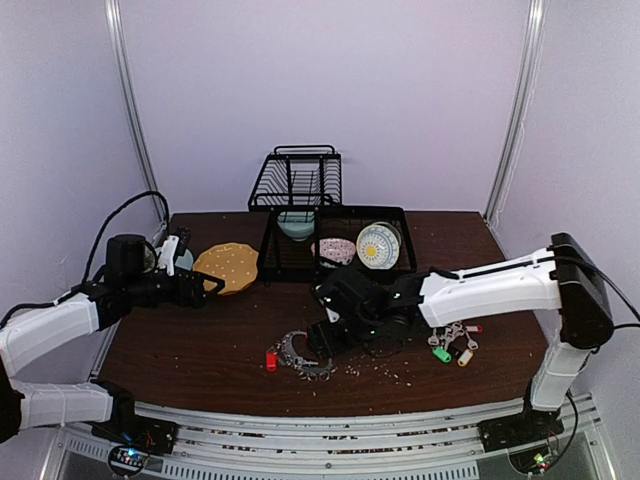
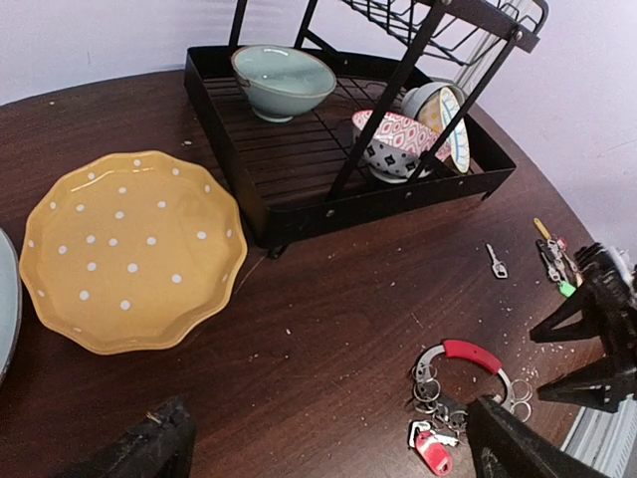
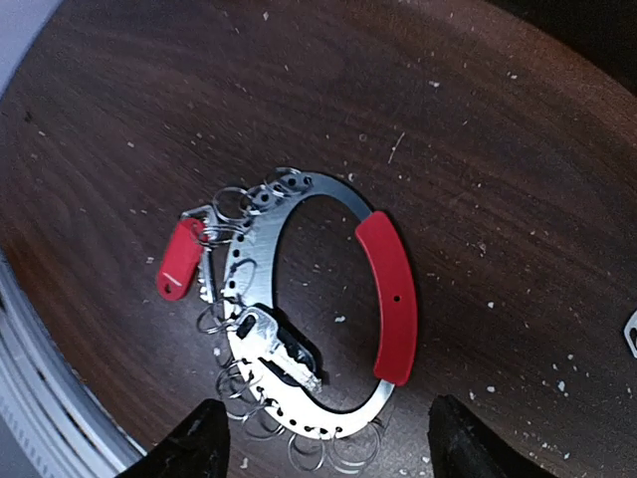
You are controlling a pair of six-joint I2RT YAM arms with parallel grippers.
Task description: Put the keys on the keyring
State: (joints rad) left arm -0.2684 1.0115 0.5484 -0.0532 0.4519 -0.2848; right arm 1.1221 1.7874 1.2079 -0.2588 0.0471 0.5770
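The keyring (image 3: 261,249), a big metal ring with one arc sleeved in red (image 3: 390,294), lies flat on the dark table. Its perforated side carries several empty split rings, a red-tagged key (image 3: 179,259) and a silver key (image 3: 279,351) lying across the band. My right gripper (image 3: 333,453) hovers open just above the ring, fingers astride its near edge. In the top view the ring (image 1: 298,352) lies under the right gripper (image 1: 322,338). My left gripper (image 2: 328,463) is open and empty, over the table left of the ring (image 2: 468,357), near the yellow plate.
A yellow dotted plate (image 1: 227,266) lies at the left. A black dish rack (image 1: 335,240) with bowls stands at the back. A bunch with green and yellow tags (image 1: 452,348) lies right of the ring. A lone small key (image 2: 496,262) lies near the rack. Crumbs dot the table.
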